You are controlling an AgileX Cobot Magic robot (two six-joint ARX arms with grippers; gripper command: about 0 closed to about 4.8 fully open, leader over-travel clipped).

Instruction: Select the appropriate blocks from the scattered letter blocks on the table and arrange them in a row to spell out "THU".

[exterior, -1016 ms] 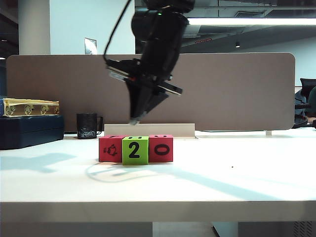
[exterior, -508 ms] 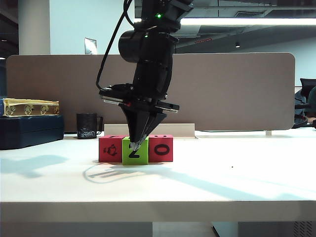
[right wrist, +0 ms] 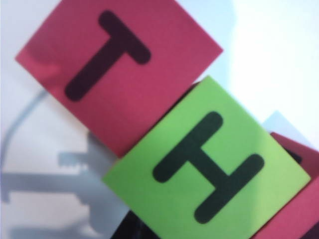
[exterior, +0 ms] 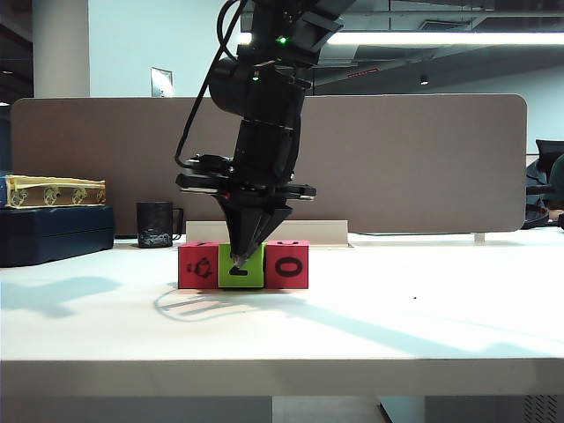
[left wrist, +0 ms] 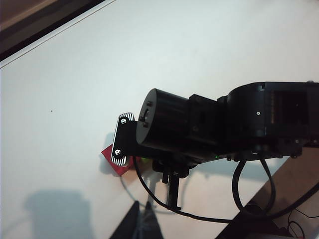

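blocks (exterior: 243,264) in level side-to-side row, right tool (exterior: 236,259) closed at green, left tool (left wrist: 142,226) closed

Three letter blocks are sitting in a touching row on the white table (exterior: 423,326): a pinkish-red block (exterior: 198,265) showing "T" on top, a lime-green block (exterior: 251,267) showing "H" on top, and another pinkish-red block (exterior: 287,263) facing the exterior camera with an "O"-like character. The closed right gripper (exterior: 238,260) is pointing down in front of the green block; the left gripper (left wrist: 142,226), also closed, is hanging well above the table.
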